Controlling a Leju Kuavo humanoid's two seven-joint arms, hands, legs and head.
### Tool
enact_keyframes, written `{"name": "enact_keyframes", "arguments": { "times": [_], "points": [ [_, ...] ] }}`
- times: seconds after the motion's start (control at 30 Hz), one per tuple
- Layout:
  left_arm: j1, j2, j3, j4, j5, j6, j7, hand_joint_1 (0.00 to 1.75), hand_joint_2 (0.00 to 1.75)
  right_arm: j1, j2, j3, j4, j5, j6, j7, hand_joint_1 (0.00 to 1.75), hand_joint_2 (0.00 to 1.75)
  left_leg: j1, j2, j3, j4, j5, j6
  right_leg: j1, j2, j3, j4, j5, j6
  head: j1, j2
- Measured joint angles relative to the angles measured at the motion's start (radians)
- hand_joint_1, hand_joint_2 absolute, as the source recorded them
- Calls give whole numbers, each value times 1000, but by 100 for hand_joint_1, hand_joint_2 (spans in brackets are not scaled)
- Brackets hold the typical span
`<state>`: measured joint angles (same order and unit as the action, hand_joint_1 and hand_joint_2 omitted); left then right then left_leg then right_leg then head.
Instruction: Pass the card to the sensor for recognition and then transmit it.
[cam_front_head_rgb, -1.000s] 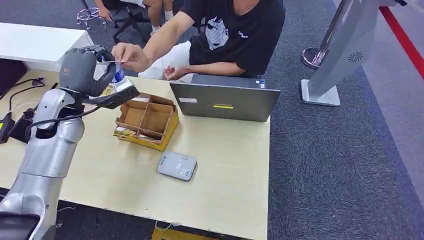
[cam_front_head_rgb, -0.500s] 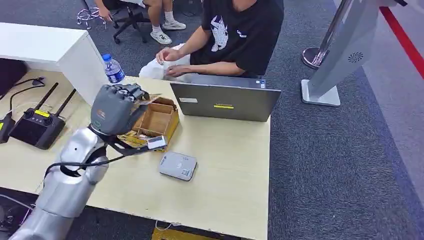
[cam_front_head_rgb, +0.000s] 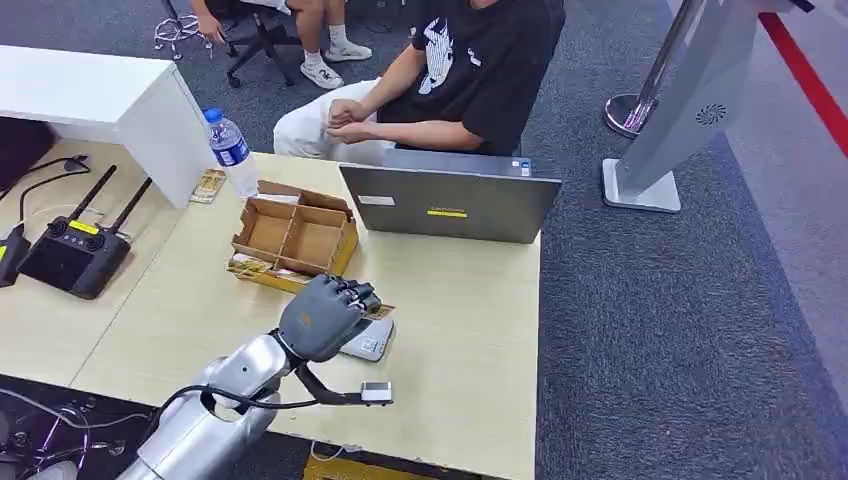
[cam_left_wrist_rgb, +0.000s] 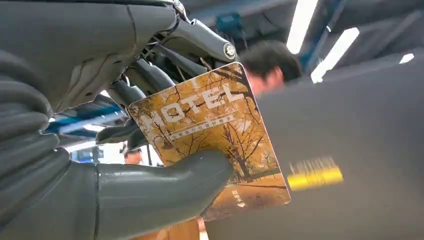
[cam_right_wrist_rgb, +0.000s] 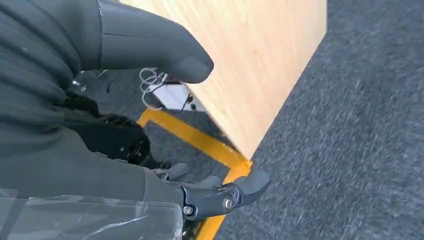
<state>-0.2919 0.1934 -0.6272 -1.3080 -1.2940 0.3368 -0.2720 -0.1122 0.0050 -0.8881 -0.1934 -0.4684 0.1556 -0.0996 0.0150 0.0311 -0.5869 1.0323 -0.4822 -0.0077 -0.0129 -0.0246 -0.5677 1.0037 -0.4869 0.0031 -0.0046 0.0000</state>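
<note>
Card (cam_left_wrist_rgb: 215, 135) golden autumn-tree print; sensor (cam_front_head_rgb: 368, 340) grey; table (cam_front_head_rgb: 470, 330) pale wood.

Autumn-print hotel card (cam_left_wrist_rgb: 215, 135), over grey sensor (cam_front_head_rgb: 370, 342)

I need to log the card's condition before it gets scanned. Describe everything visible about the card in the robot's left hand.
The thin rectangular hotel card with an autumn-tree print looks like glossy plastic with rounded corners. It shows golden-yellow and brown trees, the white word HOTEL, a smaller line of white text below it, and tiny print near one end that is too small to read. It appears flat and undamaged. The left hand pinches it between the thick grey thumb on the printed face and the darker fingers behind. In the head view it sits just above the flat grey card reader on the table.
</note>
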Motion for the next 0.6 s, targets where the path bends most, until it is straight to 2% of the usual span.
{"name": "enact_keyframes", "arguments": {
  "times": [0.27,0.53,0.6],
  "points": [
    [0,-15,-12,121,-44,2,45,169,175,0,2,0,3,1,-21,11,0,175,0,0,0,0,0,0,0,0,0,0,0,0,0,0],
    [-10,-23,-12,220,-63,10,69,150,175,1,2,0,4,13,-19,10,0,175,0,0,0,0,0,0,0,0,0,0,0,0,0,0],
    [-14,-24,-12,244,-64,11,74,157,175,1,2,0,4,14,-19,10,0,175,0,0,0,0,0,0,0,0,0,0,0,0,0,0]
  ]
}}
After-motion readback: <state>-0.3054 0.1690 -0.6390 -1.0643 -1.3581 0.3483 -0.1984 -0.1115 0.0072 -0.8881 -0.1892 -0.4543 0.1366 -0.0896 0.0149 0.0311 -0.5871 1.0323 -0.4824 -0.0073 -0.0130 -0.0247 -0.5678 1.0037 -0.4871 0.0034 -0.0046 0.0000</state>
